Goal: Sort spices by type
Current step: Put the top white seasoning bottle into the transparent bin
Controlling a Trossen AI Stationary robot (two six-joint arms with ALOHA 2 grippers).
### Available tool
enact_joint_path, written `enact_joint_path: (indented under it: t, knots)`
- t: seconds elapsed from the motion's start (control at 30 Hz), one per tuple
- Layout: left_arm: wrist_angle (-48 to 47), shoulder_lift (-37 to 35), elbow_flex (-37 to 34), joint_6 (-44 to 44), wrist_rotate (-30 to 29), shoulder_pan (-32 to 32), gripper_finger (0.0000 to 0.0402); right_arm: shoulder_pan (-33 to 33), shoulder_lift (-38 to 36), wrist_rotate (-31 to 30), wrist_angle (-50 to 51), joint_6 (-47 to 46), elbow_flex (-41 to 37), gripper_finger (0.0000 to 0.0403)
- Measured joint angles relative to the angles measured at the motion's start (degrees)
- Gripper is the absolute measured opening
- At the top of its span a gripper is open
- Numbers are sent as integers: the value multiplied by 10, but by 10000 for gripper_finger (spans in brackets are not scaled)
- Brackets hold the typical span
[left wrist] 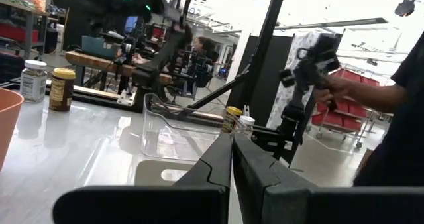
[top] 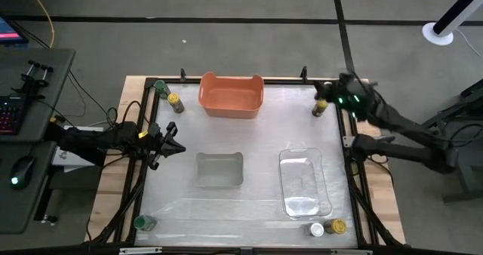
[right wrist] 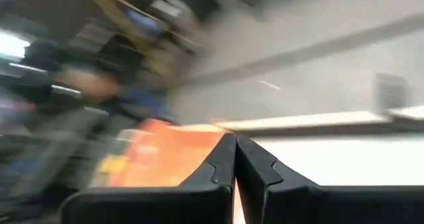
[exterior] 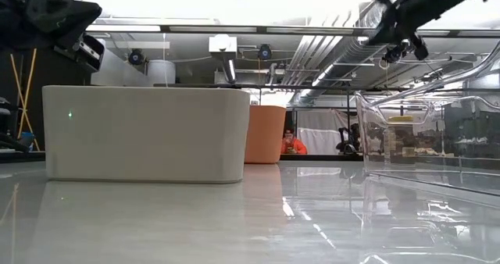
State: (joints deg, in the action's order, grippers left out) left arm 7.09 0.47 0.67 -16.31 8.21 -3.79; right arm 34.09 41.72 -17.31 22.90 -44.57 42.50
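Seen from above: left pincer (top: 175,147) at the left edge of the desk (top: 249,210), mid-height in the frame, fingers pressed together, pinching nothing. Right pincer (top: 323,90) at the upper right of the desk, also pressed together, empty, close beside a yellow-capped jar (top: 318,109).

Spices scattered at the corners:
- upper left: a green-capped jar (top: 160,87) and a second yellow-capped jar (top: 176,102), just beside each other;
- lower left: another green-capped jar (top: 143,223), lying alone;
- lower right: a white-capped jar (top: 317,229) next to a third yellow-capped jar (top: 337,227), just below the clear tray (top: 305,181).

Orange bin (top: 231,95) at upper centre, grey tray (top: 219,170) in the middle, clear tray to its right. No jar visible inside any of the three.

Low view: grey tray large at left, orange bin behind it, clear tray at right, right arm reaching in from the upper right corner.

Left wrist view: pressed-together fingers (left wrist: 218,164) at bottom centre; two jars at far left on the desk, two more behind the clear tray; a person's hand (left wrist: 341,88) at right, beyond the desk.

Right wrist view: blurred, orange bin behind the closed fingers.
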Motion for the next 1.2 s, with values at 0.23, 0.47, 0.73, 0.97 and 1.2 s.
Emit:
enact_joint_path:
  t: [0.23,0.47,0.73,0.97,1.2]
  knots:
    - [0,0,0,0,0,0,3,144,167,24,159,121,154,0]
    - [0,0,0,0,0,0,3,204,276,54,218,159,246,4]
    - [0,0,0,0,0,0,3,222,337,58,320,172,263,122]
    - [0,0,0,0,0,0,3,231,376,-2,319,131,252,280]
    - [0,0,0,0,0,0,3,239,434,-27,319,105,251,335]
